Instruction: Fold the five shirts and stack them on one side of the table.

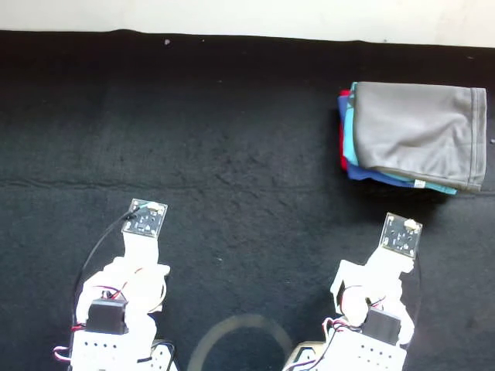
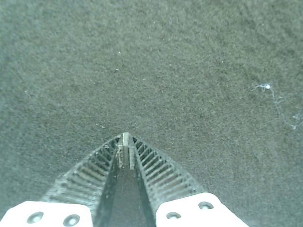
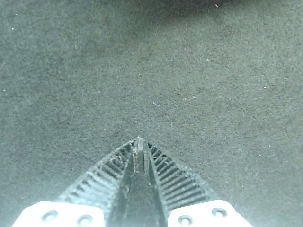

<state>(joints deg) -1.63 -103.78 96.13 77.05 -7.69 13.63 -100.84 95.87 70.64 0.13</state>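
Black table (image 1: 232, 116), folded shirt stack (image 1: 414, 135) well beyond both closed jaws

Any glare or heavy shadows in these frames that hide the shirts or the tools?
High view: even light, no glare on the shirt stack; a thin shadow along its near edge. Left wrist view: evenly lit cloth around the shut left tool. Right wrist view: a darker band across the cloth beyond the shut right tool.
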